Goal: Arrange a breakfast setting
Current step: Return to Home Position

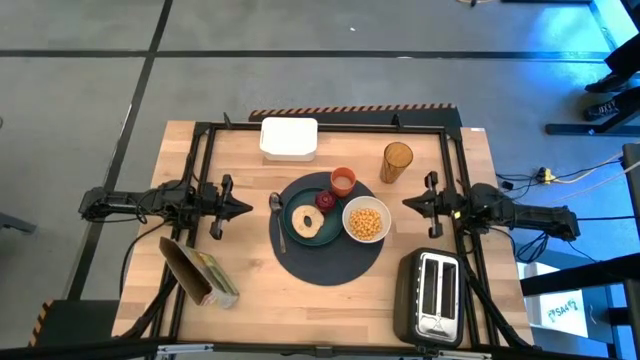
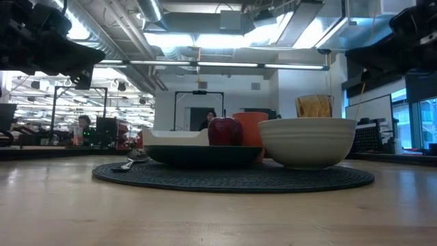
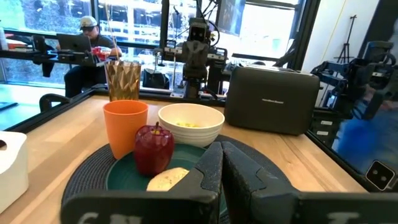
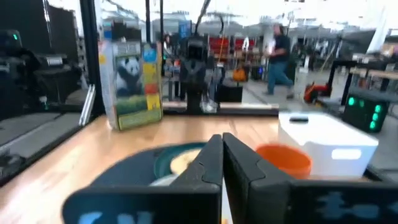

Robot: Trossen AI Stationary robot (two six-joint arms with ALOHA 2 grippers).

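Mat (image 1: 330,265): round, dark, ribbed weave

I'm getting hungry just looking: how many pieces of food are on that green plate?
2. A bagel lies at the middle of the teal plate, and a red fruit stands near its rim, on the orange cup's side. Nothing else shows there.

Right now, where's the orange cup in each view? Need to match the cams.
High view: orange cup at the mat's top edge, just above the teal plate.
Low view: centre, behind the red fruit, left of the white bowl.
Left wrist view: left of centre, beside the red fruit.
Right wrist view: right of centre, in front of the white box.
Shared landmark: the teal plate, next to the cup in every view.
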